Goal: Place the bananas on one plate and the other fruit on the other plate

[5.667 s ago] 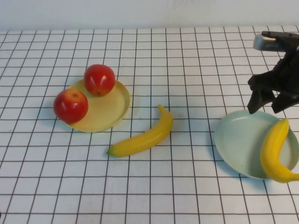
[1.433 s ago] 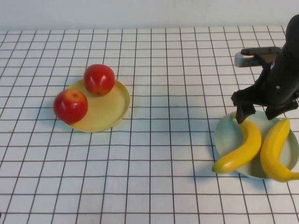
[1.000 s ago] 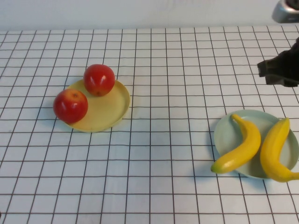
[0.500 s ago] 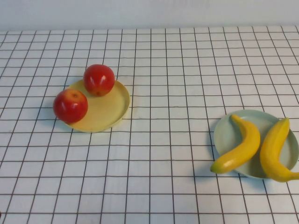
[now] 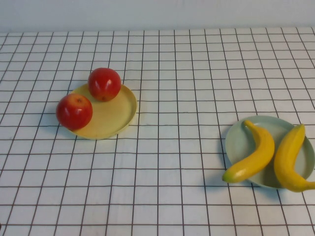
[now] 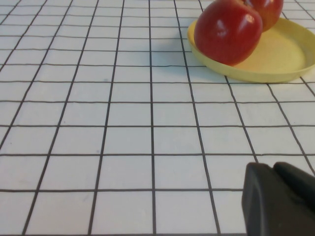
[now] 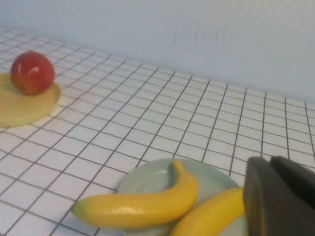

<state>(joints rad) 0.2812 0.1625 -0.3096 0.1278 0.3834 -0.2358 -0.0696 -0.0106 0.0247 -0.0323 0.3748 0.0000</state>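
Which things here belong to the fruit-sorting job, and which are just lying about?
Job: two bananas on the mint-green plate; two apples on the yellow plate; left gripper and right gripper, both shut, withdrawn.
Lying about: nothing, only the gridded tablecloth.

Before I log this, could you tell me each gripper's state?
Left gripper: shut, holding nothing, low over the table.
Right gripper: shut, holding nothing.
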